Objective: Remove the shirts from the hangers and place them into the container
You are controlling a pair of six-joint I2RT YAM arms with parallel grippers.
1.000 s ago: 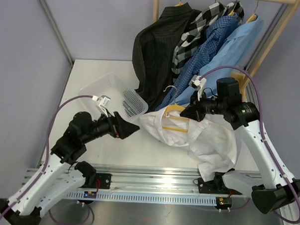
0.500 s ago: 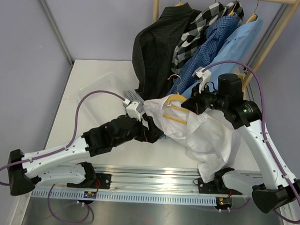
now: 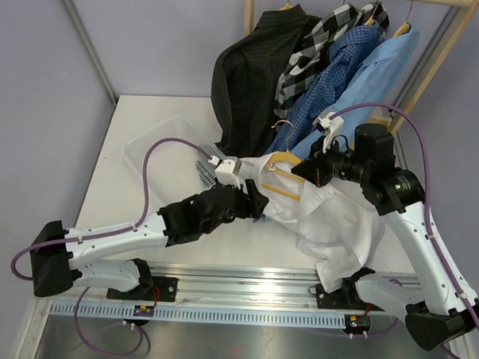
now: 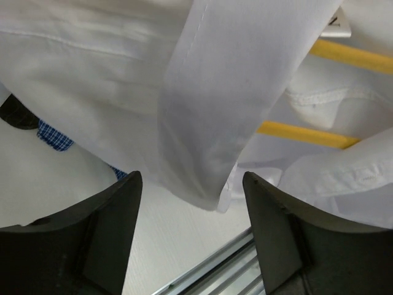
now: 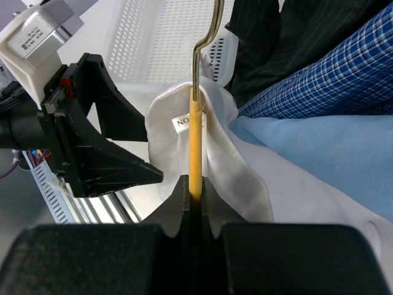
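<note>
White tabletop (image 3: 139,115), items listed. Container (image 3: 158,142): set left of the left gripper (image 4: 189,181), apart. Left gripper: jaws parted, a fold of the white shirt (image 4: 202,110) hung between, unpinched. Hanger (image 5: 195,138): yellow bar clamped in the shut right gripper (image 5: 195,190). Advised: fold to be seated deep before closure, then drawn leftward off the hanger.

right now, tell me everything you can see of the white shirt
The white shirt is plain, thin woven cloth with stitched seams and a small label at the neck. It hangs on a yellow hanger, whose bar the right gripper clamps. The body is crumpled, drooping toward the near edge of the table. A folded edge hangs between the open fingers of the left gripper, not pinched.
</note>
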